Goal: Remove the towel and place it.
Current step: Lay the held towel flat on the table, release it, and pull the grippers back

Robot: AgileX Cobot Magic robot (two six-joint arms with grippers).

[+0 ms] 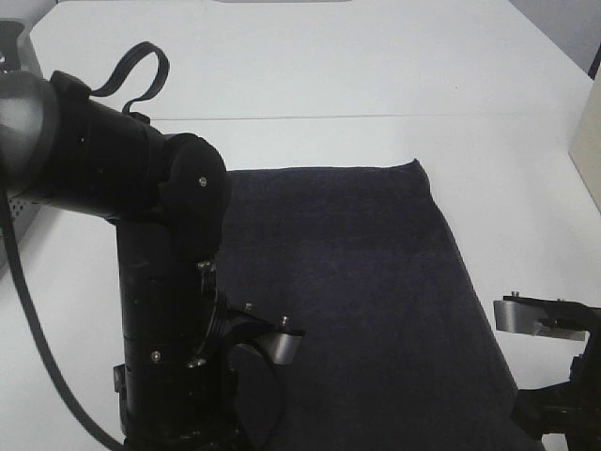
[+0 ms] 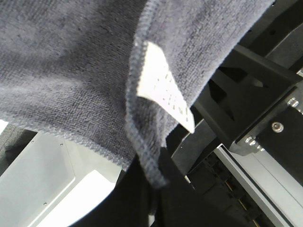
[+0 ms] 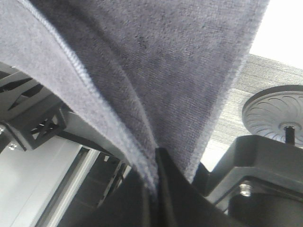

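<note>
The towel (image 1: 357,282), dark navy terry cloth, lies spread flat over the white table (image 1: 376,75), its far hemmed edge straight across the middle and its near end running off the table's front. My left arm (image 1: 160,282) stands over its near left part, and my right arm (image 1: 554,376) is at its near right corner. In the left wrist view the towel (image 2: 71,71) hangs with a white label (image 2: 165,92), its hem pinched in my shut left gripper (image 2: 154,189). Folds of the towel (image 3: 156,71) run down into my shut right gripper (image 3: 154,184) in the right wrist view.
A grey device (image 1: 14,56) sits at the table's far left, and a beige panel (image 1: 589,141) stands at the right edge. Below the table front are a black frame (image 2: 246,85), aluminium rails (image 3: 61,189) and a round ribbed foot (image 3: 277,113).
</note>
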